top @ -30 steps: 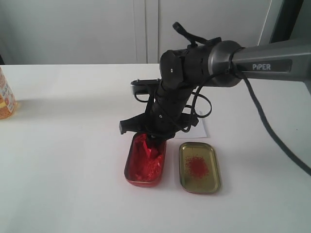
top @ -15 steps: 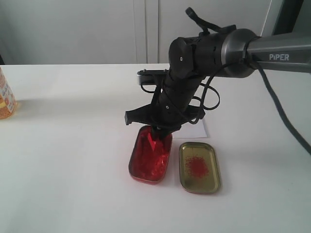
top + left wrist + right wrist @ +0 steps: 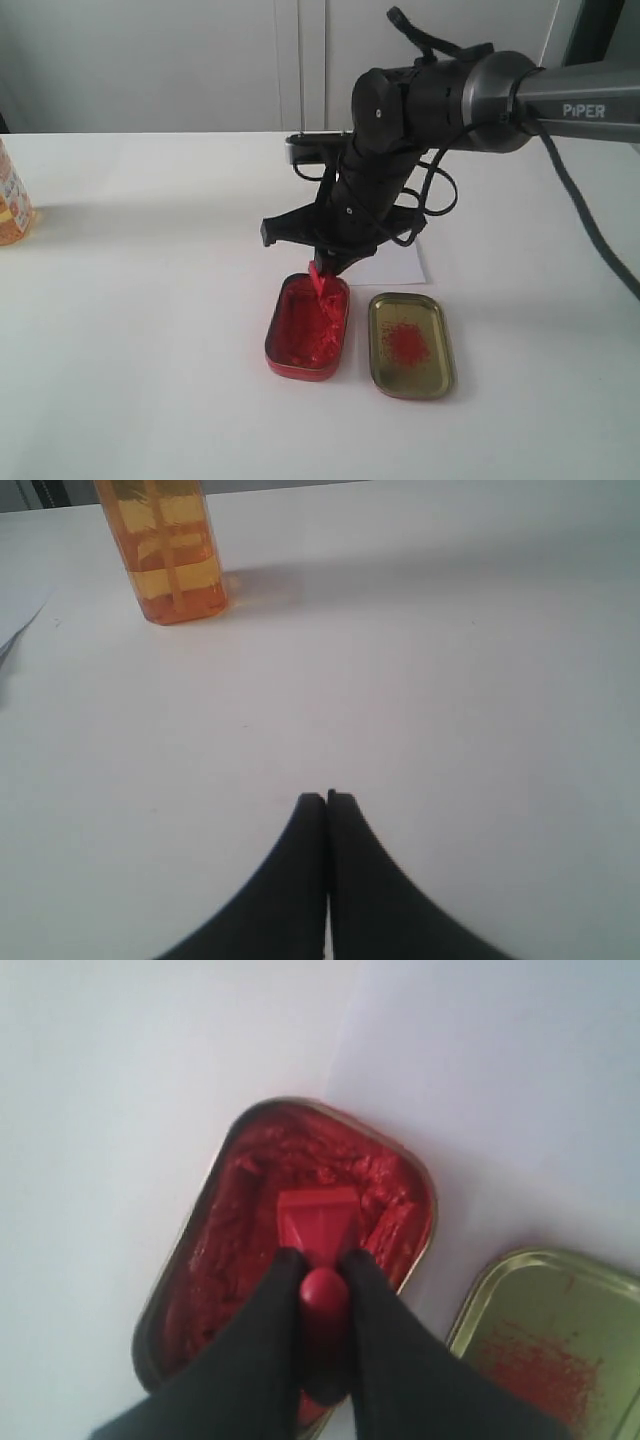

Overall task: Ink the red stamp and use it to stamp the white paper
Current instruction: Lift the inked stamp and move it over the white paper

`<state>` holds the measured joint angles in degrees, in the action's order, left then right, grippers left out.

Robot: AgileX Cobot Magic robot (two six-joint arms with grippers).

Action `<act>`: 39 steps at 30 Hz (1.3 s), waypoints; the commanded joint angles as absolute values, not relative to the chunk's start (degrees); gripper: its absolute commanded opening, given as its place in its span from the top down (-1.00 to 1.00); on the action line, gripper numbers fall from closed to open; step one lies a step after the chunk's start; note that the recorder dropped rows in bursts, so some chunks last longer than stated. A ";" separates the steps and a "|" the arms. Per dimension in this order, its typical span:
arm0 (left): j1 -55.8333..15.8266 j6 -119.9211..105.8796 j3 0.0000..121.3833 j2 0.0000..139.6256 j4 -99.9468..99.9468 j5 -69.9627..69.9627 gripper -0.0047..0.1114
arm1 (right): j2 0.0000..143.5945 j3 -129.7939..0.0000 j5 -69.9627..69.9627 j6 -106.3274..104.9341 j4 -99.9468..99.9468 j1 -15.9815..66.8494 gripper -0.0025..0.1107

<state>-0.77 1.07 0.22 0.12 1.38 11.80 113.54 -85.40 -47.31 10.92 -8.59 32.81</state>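
Observation:
My right gripper [image 3: 322,1260] is shut on the knob of the red stamp [image 3: 318,1220], whose square base hangs just above the paste in the red oblong ink tin [image 3: 250,1190]. In the exterior view the stamp [image 3: 322,278] shows below the right gripper [image 3: 325,268], over the far end of the ink tin [image 3: 300,335]. The white paper [image 3: 395,266] lies behind the tins, partly hidden by the arm; its corner [image 3: 480,1070] fills the space beyond the tin in the right wrist view. My left gripper [image 3: 326,798] is shut on nothing, above bare white tabletop.
The gold tin lid [image 3: 410,343] with a red smear lies just right of the ink tin, also seen as the lid [image 3: 550,1340] in the right wrist view. An orange bottle [image 3: 165,545] stands far from the left gripper, at the table's left edge as the bottle [image 3: 12,200].
The right gripper has risen and shifted slightly right with the stamp, lifting it out of the paste. The ink tin slid a little to the right. The left gripper is unseen earlier.

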 commanded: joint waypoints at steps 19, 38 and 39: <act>-0.70 1.31 0.00 0.00 1.38 11.60 0.92 | 120.69 -96.51 -48.63 10.69 8.01 28.48 0.96; -0.70 1.31 0.00 0.00 1.38 11.60 0.92 | 131.92 -112.63 -60.38 8.98 7.39 27.37 0.96; -0.70 1.31 0.00 0.00 1.38 11.60 0.92 | 132.05 -112.63 -60.52 8.98 7.39 27.37 0.96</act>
<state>-0.77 1.07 0.22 0.12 1.38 11.80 131.92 -111.98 -59.58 9.76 7.46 28.02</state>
